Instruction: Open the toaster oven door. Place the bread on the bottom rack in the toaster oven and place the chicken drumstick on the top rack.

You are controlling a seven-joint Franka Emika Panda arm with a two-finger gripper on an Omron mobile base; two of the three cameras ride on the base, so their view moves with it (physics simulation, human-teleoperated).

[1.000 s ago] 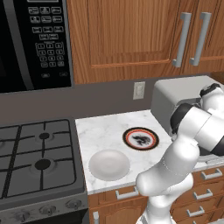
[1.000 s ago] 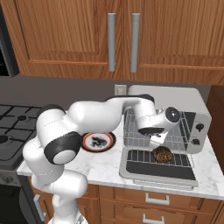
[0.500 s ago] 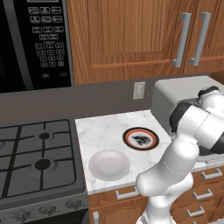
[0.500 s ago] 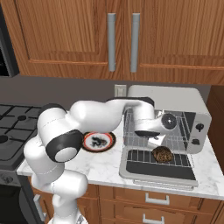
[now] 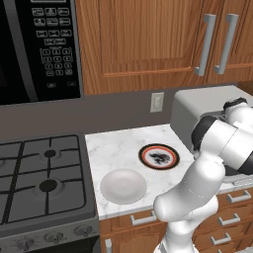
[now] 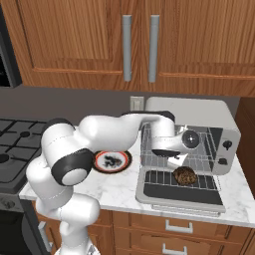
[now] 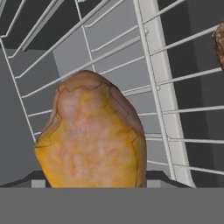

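The silver-grey toaster oven [image 6: 199, 112] [image 5: 207, 101] stands at the counter's right end. The toaster oven door [image 6: 179, 195] lies folded down flat in front of it. The dark brown bread [image 6: 185, 176] [image 7: 220, 43] rests on the bottom rack [image 6: 158, 177]. My gripper [image 6: 174, 157] reaches into the oven mouth just above the top rack [image 6: 205, 149] [image 7: 166, 109]. In the hand view the golden-orange chicken drumstick [image 7: 92, 140] sits right before the camera over the wire grid. It hides my fingertips and appears gripped.
A dark-rimmed plate [image 6: 110, 161] [image 5: 158, 156] lies left of the oven, and a white bowl [image 5: 123, 185] sits nearer the counter's front. A gas stove [image 5: 39, 173] lies further left, under a black microwave [image 5: 34, 44]. Wooden cabinets hang overhead.
My hand has shifted slightly left and lower at the front of the top rack, the drumstick still with it. Bread, door and plate have not moved.
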